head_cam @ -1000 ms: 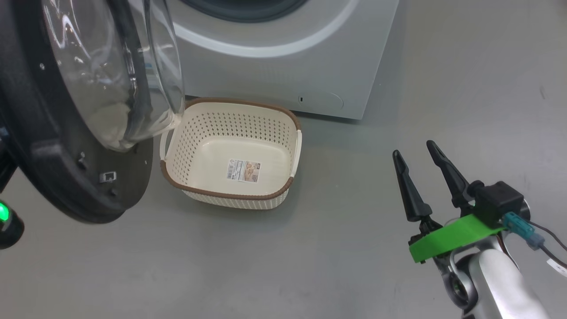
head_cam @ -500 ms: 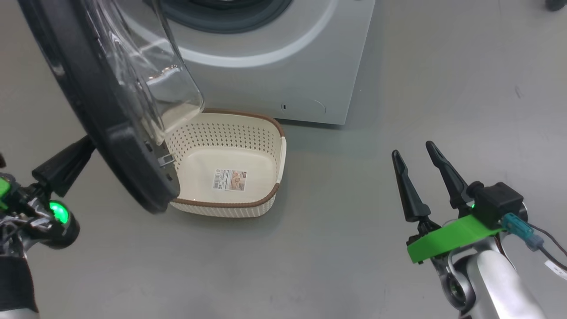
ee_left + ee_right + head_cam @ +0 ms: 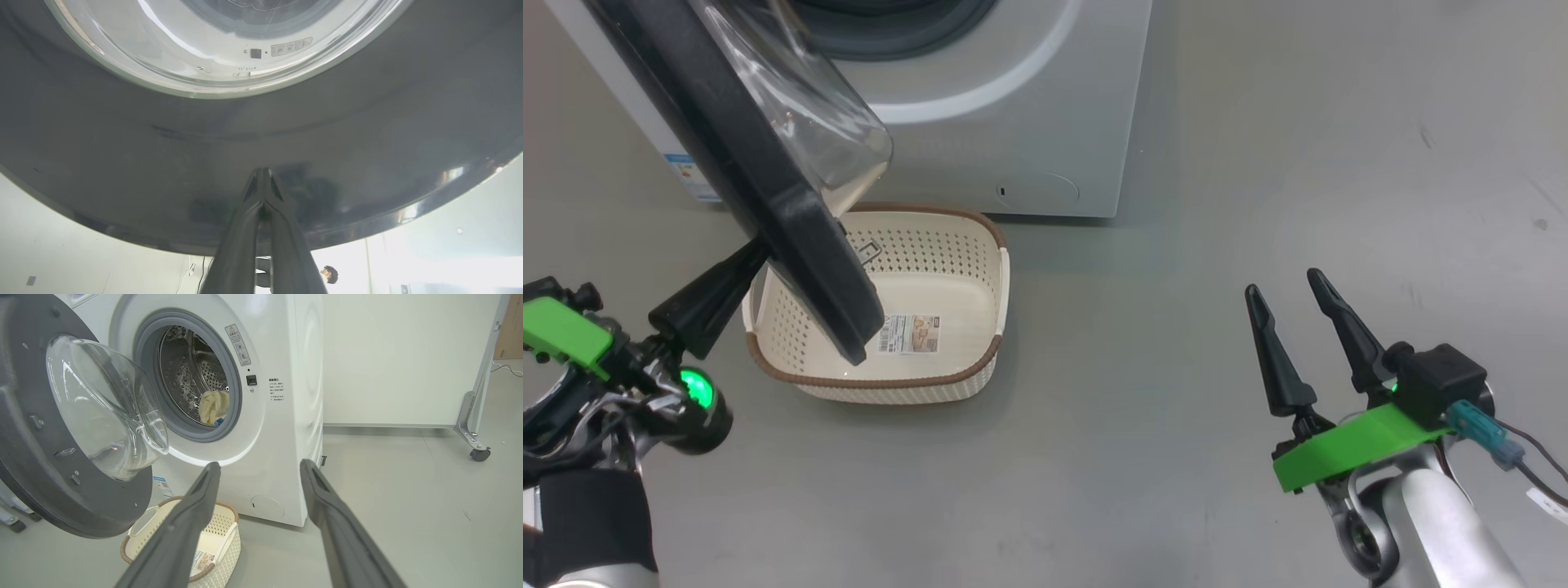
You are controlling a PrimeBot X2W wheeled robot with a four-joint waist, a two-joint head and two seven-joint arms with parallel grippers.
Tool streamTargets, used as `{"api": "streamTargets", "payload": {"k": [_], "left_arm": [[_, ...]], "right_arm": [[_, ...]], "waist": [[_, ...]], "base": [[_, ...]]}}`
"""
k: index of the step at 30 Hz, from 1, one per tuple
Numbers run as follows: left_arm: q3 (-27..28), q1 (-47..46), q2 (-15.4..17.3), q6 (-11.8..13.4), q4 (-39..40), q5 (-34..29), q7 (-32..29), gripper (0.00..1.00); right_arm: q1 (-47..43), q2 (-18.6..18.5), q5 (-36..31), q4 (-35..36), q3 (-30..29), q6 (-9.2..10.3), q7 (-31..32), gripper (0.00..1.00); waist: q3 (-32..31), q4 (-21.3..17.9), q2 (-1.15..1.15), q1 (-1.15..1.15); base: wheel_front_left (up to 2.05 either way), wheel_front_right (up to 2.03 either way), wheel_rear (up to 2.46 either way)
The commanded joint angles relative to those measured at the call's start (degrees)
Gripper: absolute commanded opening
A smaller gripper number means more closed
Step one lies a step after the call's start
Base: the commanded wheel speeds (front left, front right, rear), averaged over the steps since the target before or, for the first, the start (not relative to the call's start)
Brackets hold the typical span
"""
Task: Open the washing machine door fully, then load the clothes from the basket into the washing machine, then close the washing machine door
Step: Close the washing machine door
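Bare grey floor (image 3: 1176, 490) and a pale wall (image 3: 388, 355) give open room to the right of the right pincer (image 3: 1281, 282), whose fingers stand wide apart, holding nothing. Ahead and to its left stands the white washing machine (image 3: 294, 416), with the washing machine door (image 3: 768, 188) partly open. The left pincer (image 3: 263, 171), closed tight and empty, rests its tips against the door's glossy black outer rim. Under the door's lower edge sits the basket (image 3: 931, 384). The clothes (image 3: 212, 406) lie in the drum.

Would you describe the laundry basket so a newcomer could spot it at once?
Find the large white front-loading washing machine. On the grey floor at its foot, just below the open black-rimmed door, sits a cream perforated plastic basket. Its brown woven-look rim sets it apart.
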State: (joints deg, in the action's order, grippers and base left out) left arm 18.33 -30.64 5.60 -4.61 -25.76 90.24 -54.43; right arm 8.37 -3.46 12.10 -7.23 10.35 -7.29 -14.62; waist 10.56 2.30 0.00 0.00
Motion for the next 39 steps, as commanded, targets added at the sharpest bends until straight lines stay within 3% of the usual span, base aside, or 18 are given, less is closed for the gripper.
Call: {"api": "streamTargets", "payload": {"k": [1, 21, 31, 35, 39], "left_arm": [[1.4, -2.9, 1.2, -0.7, 1.4, -0.3, 0.4, 0.00], [0.3, -8.4, -2.1, -2.8, -6.2, -1.9, 11.5, 0.00], [-1.5, -4.4, -2.5, -2.9, -1.8, -0.6, 11.9, 0.00], [-4.5, 1.3, -1.3, -2.9, 4.9, -7.4, 15.6, 0.00], [-10.8, 7.5, 1.8, -2.9, 13.2, -16.8, 25.6, 0.00]], "right_arm": [[1.1, 0.2, 0.2, 2.0, 0.7, -0.20, -0.4, 1.00], [0.0, 0.5, 0.7, 2.5, -0.5, -0.20, -0.4, 1.00], [-1.5, 0.6, 4.9, 3.8, -3.1, -0.20, -0.4, 1.00], [-2.5, 0.6, 4.5, 4.4, -4.3, -0.20, -0.4, 1.00], [-3.5, 0.6, 3.8, 4.6, -5.6, -0.20, -0.4, 1.00]], "waist": [[0.2, -0.7, 0.00, 0.00], [0.7, -7.6, 0.00, 0.00], [-1.8, -7.7, 0.00, 0.00], [-3.6, -6.6, 0.00, 0.00], [-5.4, -5.3, 0.00, 0.00]], "base": [[0.00, 0.00, 0.00], [0.00, 0.00, 0.00], [0.00, 0.00, 0.00], [0.00, 0.00, 0.00], [0.00, 0.00, 0.00]]}}
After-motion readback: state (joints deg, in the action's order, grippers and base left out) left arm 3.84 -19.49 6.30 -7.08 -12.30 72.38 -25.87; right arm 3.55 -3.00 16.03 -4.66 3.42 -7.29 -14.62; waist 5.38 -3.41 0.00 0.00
